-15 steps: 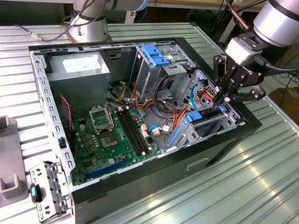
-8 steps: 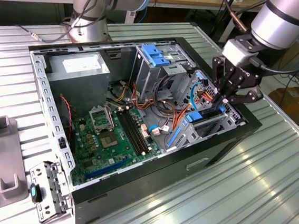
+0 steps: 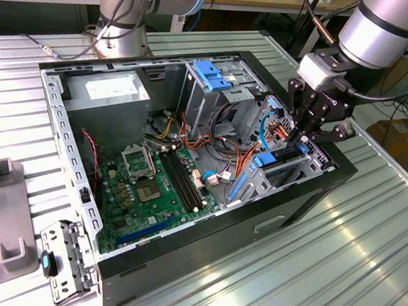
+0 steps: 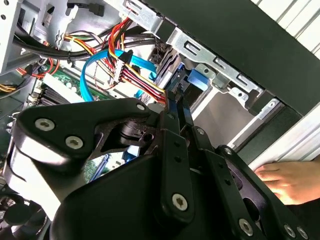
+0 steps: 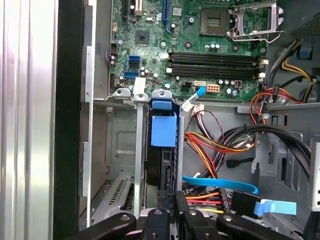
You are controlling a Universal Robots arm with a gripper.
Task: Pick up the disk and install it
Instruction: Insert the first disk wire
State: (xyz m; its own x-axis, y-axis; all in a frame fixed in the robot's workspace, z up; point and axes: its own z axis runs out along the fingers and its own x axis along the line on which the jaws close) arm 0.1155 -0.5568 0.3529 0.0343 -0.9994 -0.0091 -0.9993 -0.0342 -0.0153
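Open case (image 3: 316, 189) — disk (image 5: 163, 150) in bay, hand (image 5: 172, 212) at its end.

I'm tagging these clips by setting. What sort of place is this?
Probably a robotics lab or workshop bench: an open computer case lies on a ribbed metal table, a second robot arm's base stands behind, with wooden benches beyond.

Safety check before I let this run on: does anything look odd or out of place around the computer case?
Yes: a person's hand rests beside the open computer case, close behind the pincer, in the second wrist view. The pincer is down at the drive bay, on the disk standing on edge there.
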